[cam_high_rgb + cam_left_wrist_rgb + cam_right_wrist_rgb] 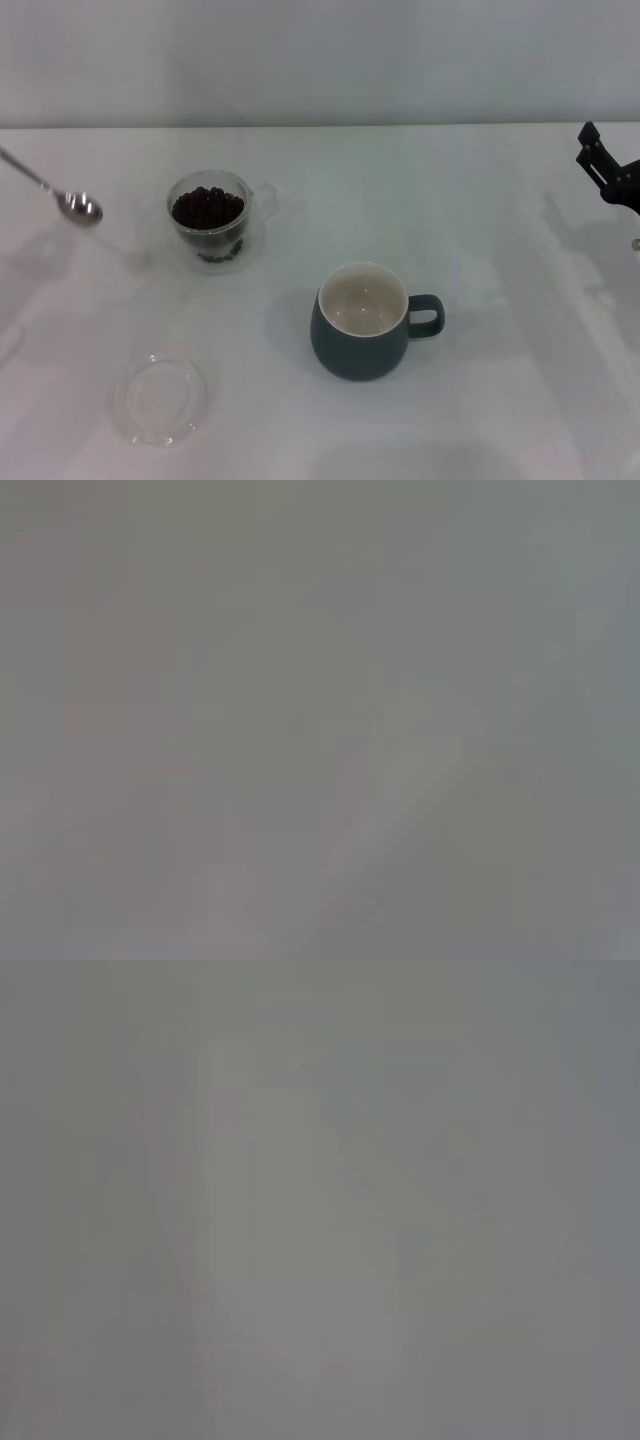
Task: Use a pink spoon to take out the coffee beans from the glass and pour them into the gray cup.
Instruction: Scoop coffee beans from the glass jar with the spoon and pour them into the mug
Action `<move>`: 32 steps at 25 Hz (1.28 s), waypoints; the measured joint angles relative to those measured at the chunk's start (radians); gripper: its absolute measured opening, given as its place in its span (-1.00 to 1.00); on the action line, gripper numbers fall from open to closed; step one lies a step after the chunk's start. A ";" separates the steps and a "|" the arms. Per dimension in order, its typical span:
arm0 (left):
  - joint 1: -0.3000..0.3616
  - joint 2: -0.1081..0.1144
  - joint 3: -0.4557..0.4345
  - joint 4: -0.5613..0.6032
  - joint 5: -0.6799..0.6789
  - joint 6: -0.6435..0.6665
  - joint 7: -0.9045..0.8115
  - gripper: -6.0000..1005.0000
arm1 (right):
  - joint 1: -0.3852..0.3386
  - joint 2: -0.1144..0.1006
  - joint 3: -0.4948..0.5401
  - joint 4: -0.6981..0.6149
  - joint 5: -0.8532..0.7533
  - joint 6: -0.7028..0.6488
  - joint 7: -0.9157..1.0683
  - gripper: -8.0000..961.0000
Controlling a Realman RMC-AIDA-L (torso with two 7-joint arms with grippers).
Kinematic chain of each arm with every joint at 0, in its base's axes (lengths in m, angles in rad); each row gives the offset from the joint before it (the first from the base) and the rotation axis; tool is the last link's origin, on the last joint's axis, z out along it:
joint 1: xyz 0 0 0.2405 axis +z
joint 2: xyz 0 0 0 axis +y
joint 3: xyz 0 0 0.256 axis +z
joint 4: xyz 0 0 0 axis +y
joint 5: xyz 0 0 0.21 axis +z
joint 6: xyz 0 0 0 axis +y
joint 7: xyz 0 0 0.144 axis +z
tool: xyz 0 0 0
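the pink spoon [60, 196] hangs left of the glass [212, 222]; the right gripper [608, 172] sits far right of it, its grip apart.

My white table [500, 400] has the glass [211, 234] of coffee beans [207, 208], the gray cup [367, 322] near it, and a clear dish [160, 399].

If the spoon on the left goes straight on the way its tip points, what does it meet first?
Probably the glass of coffee beans; the spoon points roughly toward it, though height is unclear.
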 joint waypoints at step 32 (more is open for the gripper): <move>-0.228 0.007 0.149 -0.039 0.035 0.362 0.049 -0.72 | 0.072 -0.012 0.221 -0.038 0.000 -0.014 0.001 0.82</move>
